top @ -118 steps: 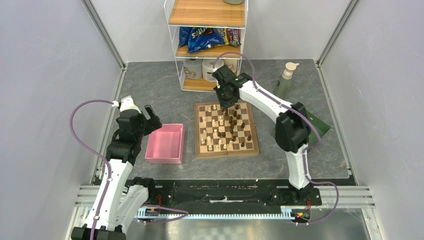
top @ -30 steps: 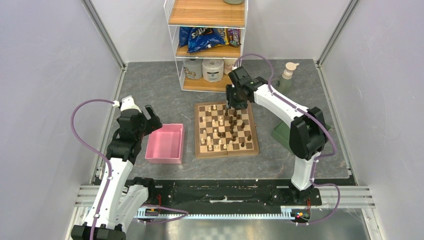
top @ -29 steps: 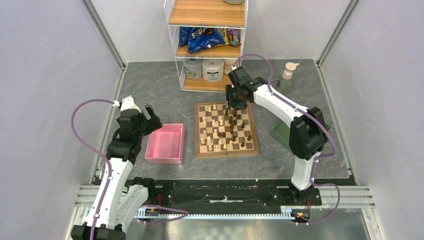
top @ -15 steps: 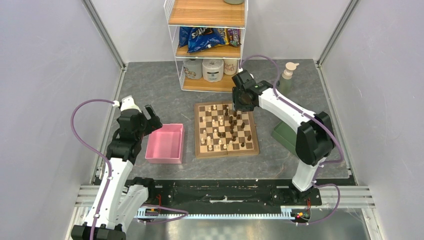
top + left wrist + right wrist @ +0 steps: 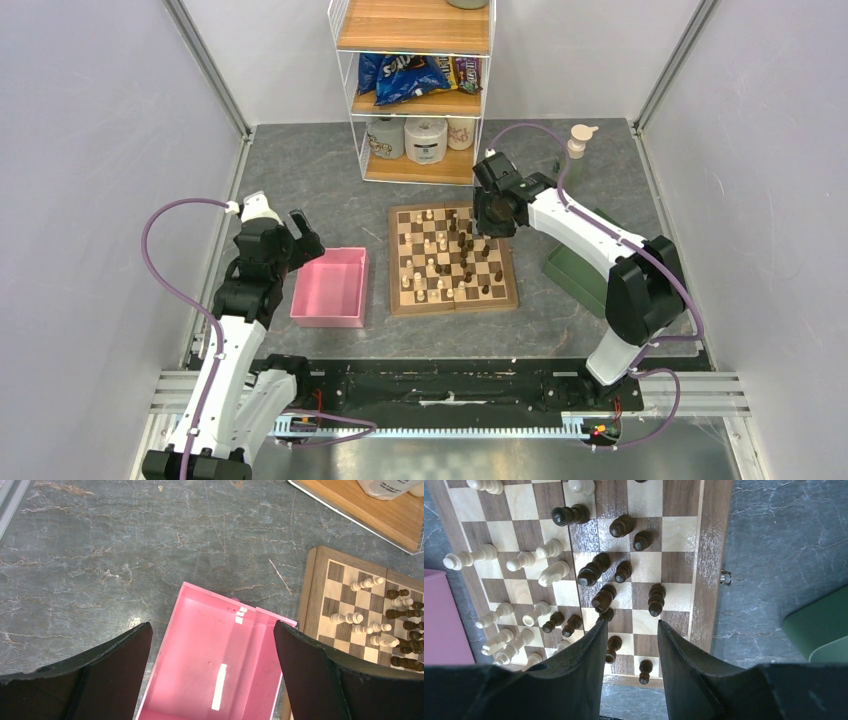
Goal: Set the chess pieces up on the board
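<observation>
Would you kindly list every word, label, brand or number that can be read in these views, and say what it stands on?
No text can be read for certain.
Blue bag on the shelf: white lettering, too blurred to read.
Brown bag beside it: print too small to read.
White tub below: label too small to read.
Board and pink tray: no markings visible.

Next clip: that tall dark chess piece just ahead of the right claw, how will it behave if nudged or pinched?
Probably tips easily: the dark piece looks tall and slim over a small foot. Likely stiff and light, a small turned figure. Other dark pieces crowd close, so a nudge from the right claw may topple neighbours.
</observation>
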Tool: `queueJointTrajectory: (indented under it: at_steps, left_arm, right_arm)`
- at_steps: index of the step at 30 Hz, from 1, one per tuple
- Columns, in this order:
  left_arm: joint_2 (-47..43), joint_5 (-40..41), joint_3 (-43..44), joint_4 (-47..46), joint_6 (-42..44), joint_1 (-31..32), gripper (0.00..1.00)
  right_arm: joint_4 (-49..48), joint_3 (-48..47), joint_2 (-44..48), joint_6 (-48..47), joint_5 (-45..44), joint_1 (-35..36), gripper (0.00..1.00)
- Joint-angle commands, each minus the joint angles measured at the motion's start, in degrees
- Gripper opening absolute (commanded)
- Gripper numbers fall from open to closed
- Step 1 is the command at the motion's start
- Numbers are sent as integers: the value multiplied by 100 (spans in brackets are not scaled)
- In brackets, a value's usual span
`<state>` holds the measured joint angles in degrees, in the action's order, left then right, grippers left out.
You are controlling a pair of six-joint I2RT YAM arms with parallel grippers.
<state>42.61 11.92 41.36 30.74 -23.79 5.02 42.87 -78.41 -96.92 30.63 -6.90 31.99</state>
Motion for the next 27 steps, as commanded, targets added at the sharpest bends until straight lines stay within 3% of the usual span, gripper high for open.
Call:
queueJointTrajectory:
  at_steps: [1, 8, 19, 27]
  left_arm:
    - [-23, 16, 74, -163, -161, 8, 99]
    - [-62, 18, 65, -165, -159, 11, 99]
    - [-99, 19, 56, -165, -160, 8, 99]
    - [-113, 22, 49, -166, -161, 10, 99]
  right_arm:
    - [-183, -321, -63, 51, 442, -4, 49]
    - [-185, -792, -461, -32, 556, 110, 49]
    - [-115, -1115, -781, -7, -21, 50, 46]
    - [-51, -1333, -816, -98, 312, 0, 45]
